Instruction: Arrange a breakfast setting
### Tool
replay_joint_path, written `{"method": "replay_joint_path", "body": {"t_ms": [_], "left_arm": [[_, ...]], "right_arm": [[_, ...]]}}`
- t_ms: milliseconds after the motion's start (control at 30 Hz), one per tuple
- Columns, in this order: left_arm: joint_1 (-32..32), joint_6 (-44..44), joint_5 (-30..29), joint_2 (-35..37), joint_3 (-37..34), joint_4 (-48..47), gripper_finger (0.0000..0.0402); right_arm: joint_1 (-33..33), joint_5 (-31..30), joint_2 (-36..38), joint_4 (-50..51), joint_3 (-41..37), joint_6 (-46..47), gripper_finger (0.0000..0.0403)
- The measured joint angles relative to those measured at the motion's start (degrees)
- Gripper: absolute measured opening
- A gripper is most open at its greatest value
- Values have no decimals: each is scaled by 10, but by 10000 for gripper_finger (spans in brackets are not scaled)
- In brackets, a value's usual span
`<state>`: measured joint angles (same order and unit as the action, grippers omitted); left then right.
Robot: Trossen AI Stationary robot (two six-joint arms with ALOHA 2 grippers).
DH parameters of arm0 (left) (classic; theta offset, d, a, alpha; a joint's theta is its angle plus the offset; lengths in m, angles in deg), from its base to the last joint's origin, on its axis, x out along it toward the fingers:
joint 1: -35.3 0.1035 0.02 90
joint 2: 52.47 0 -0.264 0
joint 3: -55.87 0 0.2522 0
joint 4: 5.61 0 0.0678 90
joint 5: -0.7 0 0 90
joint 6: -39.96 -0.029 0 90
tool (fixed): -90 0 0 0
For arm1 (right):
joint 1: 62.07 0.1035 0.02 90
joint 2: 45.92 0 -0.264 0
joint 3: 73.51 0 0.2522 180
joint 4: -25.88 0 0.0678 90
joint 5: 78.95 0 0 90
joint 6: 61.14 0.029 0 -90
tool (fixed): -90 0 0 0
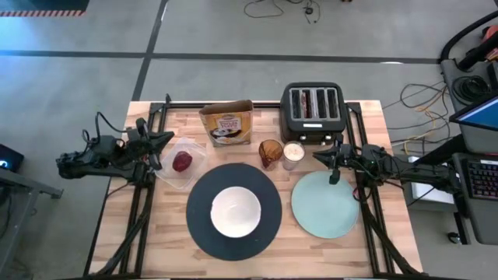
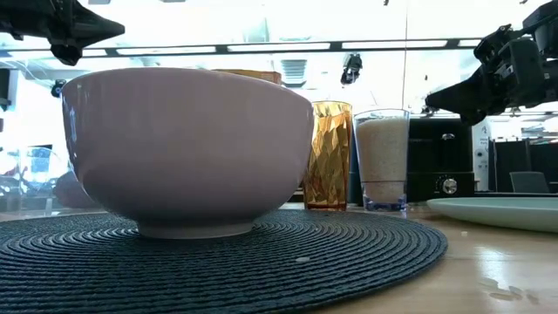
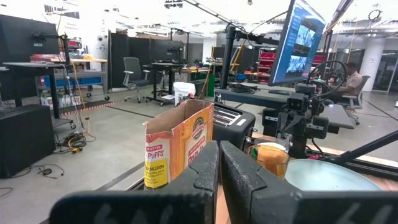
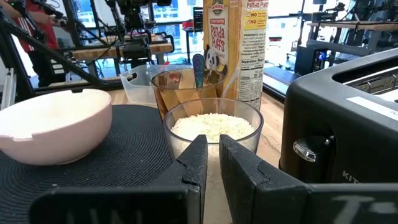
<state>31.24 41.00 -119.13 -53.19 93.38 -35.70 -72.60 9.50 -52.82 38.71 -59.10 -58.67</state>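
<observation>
A white bowl (image 1: pixel 236 211) stands by its foot in the middle of the large black round plate (image 1: pixel 201 225), near the table's front. The pale green plate (image 1: pixel 325 204) lies flat to its right. The yellow-brown cereal box (image 1: pixel 228 124) stands upright at the back, its top open. A dark red fruit (image 1: pixel 182 162) lies in a clear tub (image 1: pixel 192 147) left of the black plate. My left gripper (image 1: pixel 170 139) hovers shut above the tub's far left side. My right gripper (image 1: pixel 317 156) hangs shut, level, just right of a glass (image 1: pixel 293 154).
A black four-slot toaster (image 1: pixel 313 111) stands at the back right. An amber cup (image 1: pixel 270 152) and the glass of white grains (image 4: pixel 214 127) stand between the cereal box and the green plate. Bare wood shows along the front corners.
</observation>
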Motion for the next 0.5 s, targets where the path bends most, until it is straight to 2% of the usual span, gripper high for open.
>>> {"method": "replay_joint_path", "body": {"t_ms": [33, 133, 200, 300, 500], "left_arm": [[0, 18, 3, 0, 0, 0, 0], [0, 180, 36, 0, 0, 4, 0], [0, 235, 34, 0, 0, 17, 0], [0, 243, 20, 0, 0, 45, 0], [0, 174, 18, -10, -29, 116, 0]], "right_arm": [[0, 0, 0, 0, 0, 1, 34], [0, 0, 0, 0, 0, 14, 34], [0, 0, 0, 0, 0, 48, 34], [0, -5, 0, -10, 0, 97, 34], [0, -64, -4, -76, 0, 54, 34]]}}
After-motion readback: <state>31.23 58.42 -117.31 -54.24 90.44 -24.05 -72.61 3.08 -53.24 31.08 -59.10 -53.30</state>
